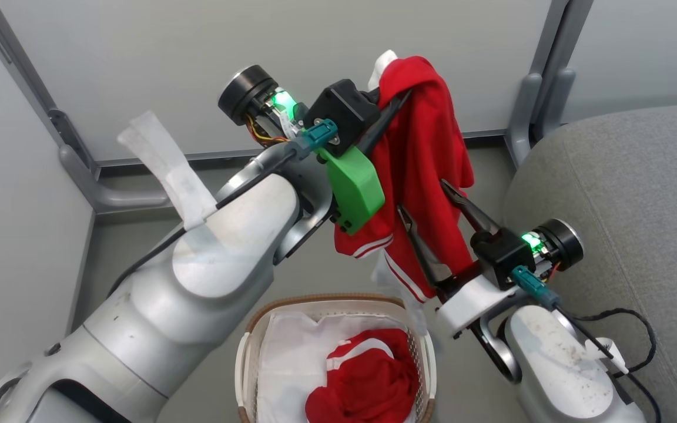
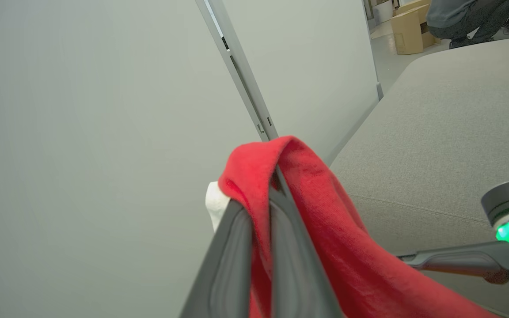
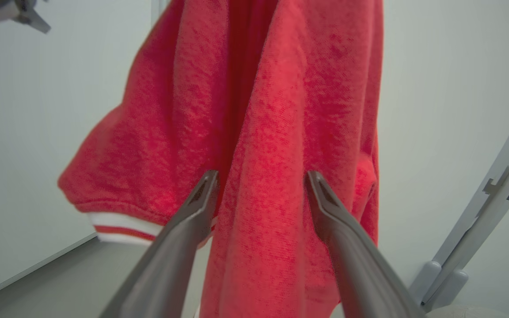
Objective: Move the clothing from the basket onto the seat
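Left gripper [image 1: 400, 100]: clamping tight on the held garment [image 1: 421, 147], up high, fabric draping over its fingers [image 2: 237, 247].
Held garment: hanging in the air above the basket [image 1: 327, 301], left of the seat [image 1: 620, 194].
Right gripper [image 1: 422, 197]: fingers standing wide apart, flanking a hanging fold lower down.
2nd garment [image 1: 368, 376]: lying in the basket on a white sheet [image 1: 291, 346].

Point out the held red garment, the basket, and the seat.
held red garment [image 1: 424, 150], head view, hanging front panel.
basket [image 1: 327, 298], head view, brown far rim.
seat [image 1: 626, 194], head view, bare grey cushion top.
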